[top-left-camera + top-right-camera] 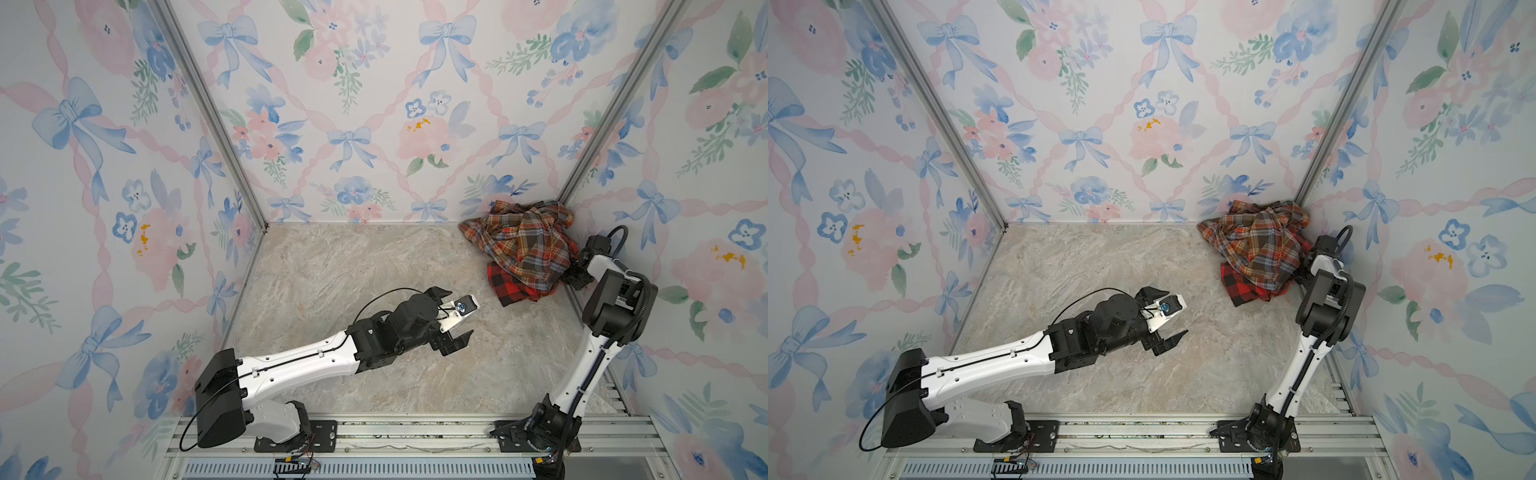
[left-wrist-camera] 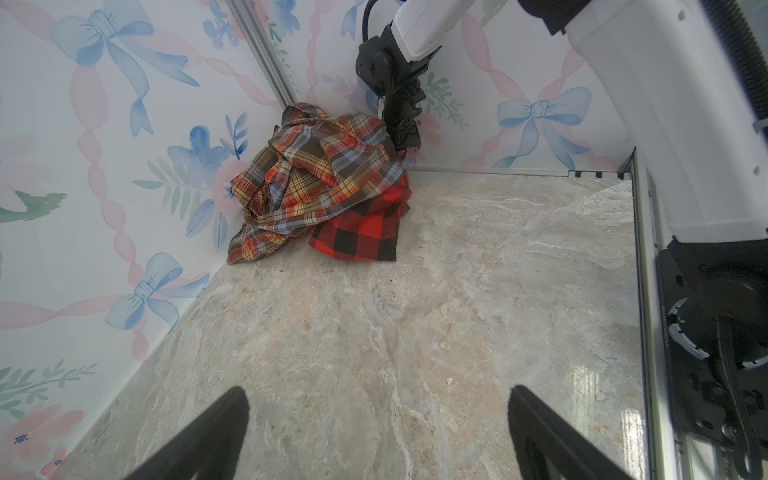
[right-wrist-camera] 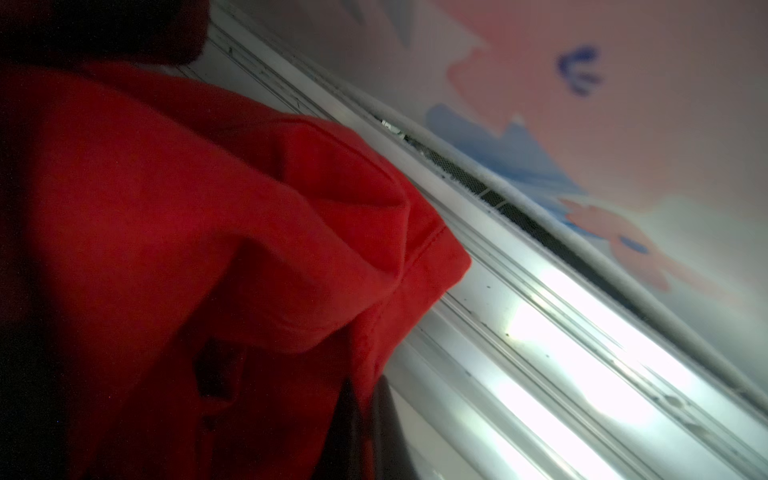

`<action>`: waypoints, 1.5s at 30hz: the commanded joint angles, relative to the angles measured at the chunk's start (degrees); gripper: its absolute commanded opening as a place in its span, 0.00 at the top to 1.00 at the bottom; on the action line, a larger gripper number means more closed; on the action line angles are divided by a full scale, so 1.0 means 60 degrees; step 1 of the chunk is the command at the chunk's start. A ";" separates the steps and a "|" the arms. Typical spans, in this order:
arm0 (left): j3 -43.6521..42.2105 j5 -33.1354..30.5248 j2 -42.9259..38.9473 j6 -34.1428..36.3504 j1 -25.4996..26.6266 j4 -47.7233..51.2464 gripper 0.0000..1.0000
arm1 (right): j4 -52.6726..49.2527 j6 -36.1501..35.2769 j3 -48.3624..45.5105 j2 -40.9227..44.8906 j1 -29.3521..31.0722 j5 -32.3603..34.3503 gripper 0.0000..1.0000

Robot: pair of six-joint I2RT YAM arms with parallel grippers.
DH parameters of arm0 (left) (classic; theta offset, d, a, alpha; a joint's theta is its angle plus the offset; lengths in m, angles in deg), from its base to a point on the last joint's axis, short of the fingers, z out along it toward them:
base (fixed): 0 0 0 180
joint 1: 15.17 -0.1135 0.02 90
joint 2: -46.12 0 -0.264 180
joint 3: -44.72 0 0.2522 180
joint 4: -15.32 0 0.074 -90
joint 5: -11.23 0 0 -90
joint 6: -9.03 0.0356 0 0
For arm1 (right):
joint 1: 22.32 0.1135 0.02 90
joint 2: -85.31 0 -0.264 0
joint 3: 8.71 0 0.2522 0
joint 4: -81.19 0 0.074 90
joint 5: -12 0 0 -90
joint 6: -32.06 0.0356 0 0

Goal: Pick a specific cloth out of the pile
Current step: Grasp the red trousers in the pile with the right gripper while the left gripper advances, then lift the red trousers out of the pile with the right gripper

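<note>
Our right pincer (image 2: 405,139) is pressed together on a fold of the plain red garment (image 3: 208,208), which lies buried on the wall side of the pile (image 1: 1262,257), under the plaid shirt (image 1: 528,245). We should draw it out low and slowly so that shirt and the buffalo-check shirt (image 1: 509,286) slide off. Our left pincer (image 1: 457,313), spread wide mid-table, could pin them.

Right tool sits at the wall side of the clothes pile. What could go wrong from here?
1. The right tool is shut at the wall side of the pile, seemingly on the plain bright red cloth, mostly under the brown-orange-blue plaid shirt; lifting may drag that shirt along.
2. The red-and-black check shirt lies in the same heap and could snag too.
3. The left tool hangs open, apart from the pile, so nothing pins the other shirts down.
</note>
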 commanded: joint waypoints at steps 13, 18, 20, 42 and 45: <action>-0.1068 -0.0226 -0.1652 -0.0150 0.0067 0.0071 0.02 | -0.1428 -0.0694 0.1137 0.3899 0.1043 -0.0024 1.00; -0.1407 -0.0417 -0.2379 -0.0149 0.0067 0.0068 0.02 | -0.2380 -0.0672 0.2986 0.4328 0.1506 0.0195 1.00; -0.1622 -0.0464 -0.2744 -0.0169 0.0067 0.0047 0.02 | -0.2985 -0.0697 0.4227 0.4152 0.1708 0.0273 1.00; -0.3228 -0.3180 -0.4630 -0.0723 -0.0234 -0.0580 0.02 | 0.0815 0.2824 0.7524 0.3798 0.7011 -0.5217 1.00; -0.3873 -0.2458 -0.4789 -0.1112 -0.0562 -0.0672 0.02 | 0.1113 0.1758 0.4520 0.5147 0.7953 -0.4225 1.00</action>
